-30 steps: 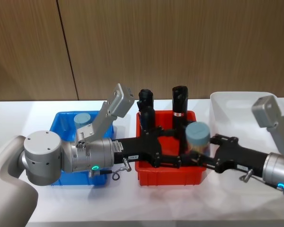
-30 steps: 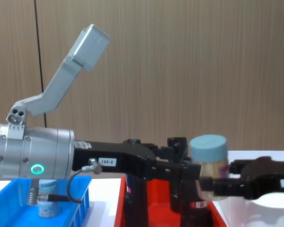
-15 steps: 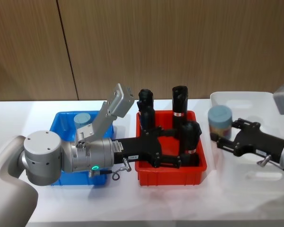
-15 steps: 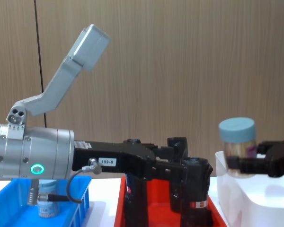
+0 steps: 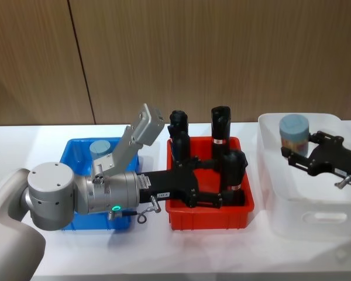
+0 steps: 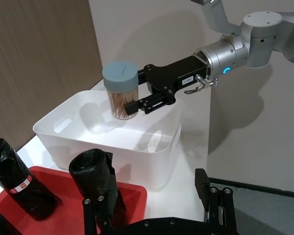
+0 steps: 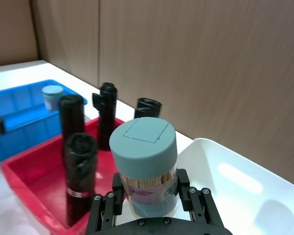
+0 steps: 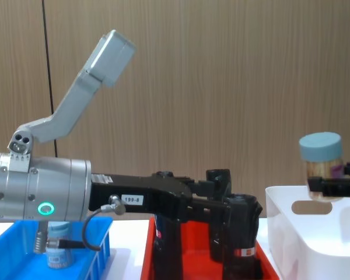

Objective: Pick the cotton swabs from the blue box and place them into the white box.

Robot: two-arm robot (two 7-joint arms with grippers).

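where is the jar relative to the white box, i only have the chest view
Observer: Head view puts the cotton swabs jar over the white box's inside, near its back left corner, held by the right tool.
Operator: is the left tool holding anything
Observer: No. Left wrist view shows the left tool open over the red crate, beside a black roll.
Operator: how many jars left in blue
Observer: Head view shows one remaining jar at the blue box's back; the left arm hides its front.

Left arm (image 5: 52,196) — silver-grey cylindrical joints, green ring light, thin grey cable, white label on black forearm. Right gripper (image 7: 148,198) black, small silver screws on links.
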